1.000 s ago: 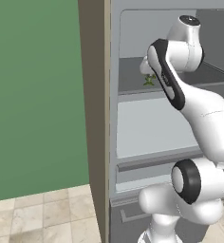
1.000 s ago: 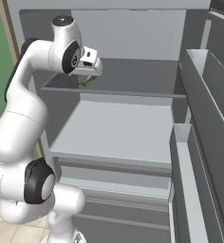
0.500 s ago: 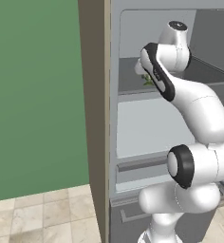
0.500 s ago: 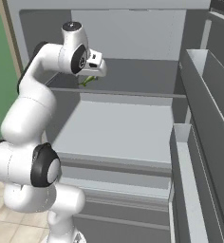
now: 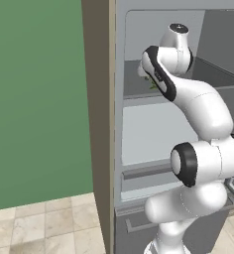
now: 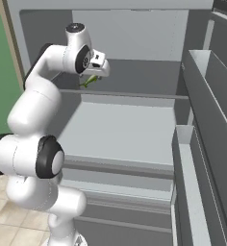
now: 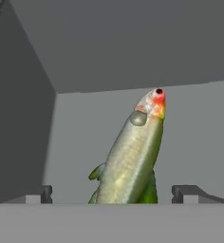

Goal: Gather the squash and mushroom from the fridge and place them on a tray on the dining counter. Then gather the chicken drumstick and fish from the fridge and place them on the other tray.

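Observation:
The fridge stands open with my arm reaching onto its upper shelf. A slim greenish-silver fish with a red-orange head lies on that shelf, its head pointing away from the hand toward the back wall. My gripper is open, and its two dark fingertips stand on either side of the fish's tail end without touching it. From the right base view the fish shows as a green sliver just under the gripper. In the left base view a bit of the fish peeks out behind the forearm.
Door bins line the open fridge door on the right. A wide bare shelf lies below the upper one, with drawers under it. The shelf's left wall is close beside the hand. A green wall is left of the fridge.
The arm has stretched deeper into the upper shelf, carrying the hand closer to the fish. The jaws have stayed open and the fish has not moved.

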